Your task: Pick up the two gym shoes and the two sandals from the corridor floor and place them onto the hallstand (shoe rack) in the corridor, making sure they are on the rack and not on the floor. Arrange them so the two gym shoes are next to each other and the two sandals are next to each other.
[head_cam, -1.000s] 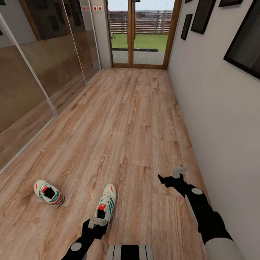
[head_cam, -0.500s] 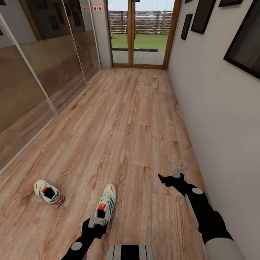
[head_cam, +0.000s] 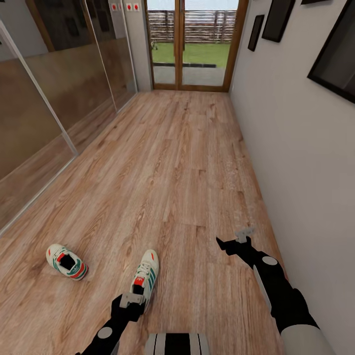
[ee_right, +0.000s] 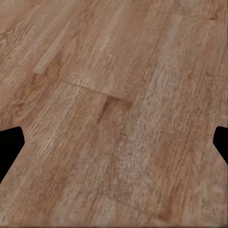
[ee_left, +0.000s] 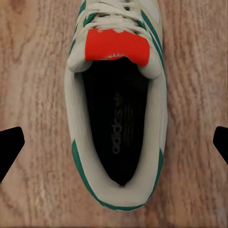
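From the head view, a long hall runs away toward a glass double door (head_cam: pixel 192 44) at 12 o'clock, with grass and a fence outside. Shiny mirror panels (head_cam: pixel 54 98) line the wall at 9 o'clock, and dark picture frames (head_cam: pixel 335 54) hang on the pale wall at 3 o'clock. The corridor floor (head_cam: pixel 187 167) is light brown wood planks. Two gym shoes lie on it. One gym shoe (head_cam: pixel 66 262) sits at 8 o'clock, turned sideways and well apart from the other gym shoe (head_cam: pixel 145 272), which points up the hall near 6 o'clock. Nothing lies between the shoes and the arms. The left gripper (head_cam: pixel 129 301) hangs right over the heel of the near shoe. The right gripper (head_cam: pixel 231 242) hangs over bare planks at 4 o'clock, holding nothing.

From the left wrist view, the near shoe lies straight below, its dark inside open to see, with the red tongue (ee_left: pixel 117 46) at the far end. The two black fingertips (ee_left: pixel 10 147) are spread wide, one on each side of the shoe, not touching it.

From the right wrist view, there are plain planks below, and the black fingertips (ee_right: pixel 9 147) are spread wide with nothing between them
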Tool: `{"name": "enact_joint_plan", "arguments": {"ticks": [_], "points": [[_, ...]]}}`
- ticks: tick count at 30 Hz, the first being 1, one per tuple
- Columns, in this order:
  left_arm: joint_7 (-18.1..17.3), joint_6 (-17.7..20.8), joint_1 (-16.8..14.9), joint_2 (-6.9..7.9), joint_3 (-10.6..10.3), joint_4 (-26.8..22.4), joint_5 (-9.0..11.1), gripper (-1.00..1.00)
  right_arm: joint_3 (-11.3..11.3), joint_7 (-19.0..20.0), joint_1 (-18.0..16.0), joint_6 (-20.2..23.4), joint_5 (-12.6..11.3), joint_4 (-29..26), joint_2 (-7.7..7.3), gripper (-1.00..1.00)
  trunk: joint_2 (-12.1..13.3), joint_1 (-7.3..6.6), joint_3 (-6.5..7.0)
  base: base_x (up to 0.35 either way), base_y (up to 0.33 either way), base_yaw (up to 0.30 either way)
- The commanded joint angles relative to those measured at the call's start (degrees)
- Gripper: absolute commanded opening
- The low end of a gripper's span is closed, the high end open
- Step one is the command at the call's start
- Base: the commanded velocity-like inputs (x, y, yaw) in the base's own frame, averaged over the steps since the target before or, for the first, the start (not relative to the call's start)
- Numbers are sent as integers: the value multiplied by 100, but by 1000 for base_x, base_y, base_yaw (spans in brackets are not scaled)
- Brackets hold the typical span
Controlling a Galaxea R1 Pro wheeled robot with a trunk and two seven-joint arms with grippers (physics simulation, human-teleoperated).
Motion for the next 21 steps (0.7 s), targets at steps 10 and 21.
{"name": "enact_joint_plan", "arguments": {"ticks": [10, 21], "points": [[7, -20, -148, -28, 5, -14, -37, 100, -9, 45, -2, 20, 58, -7, 9, 100, -15, 24, -226, 0, 0, 0], [8, -24, -242, -24, 3, -187, -45, 100, -14, 45, -2, 20, 58, -13, 2, 100, -19, 32, -294, 0, 0, 0]]}}
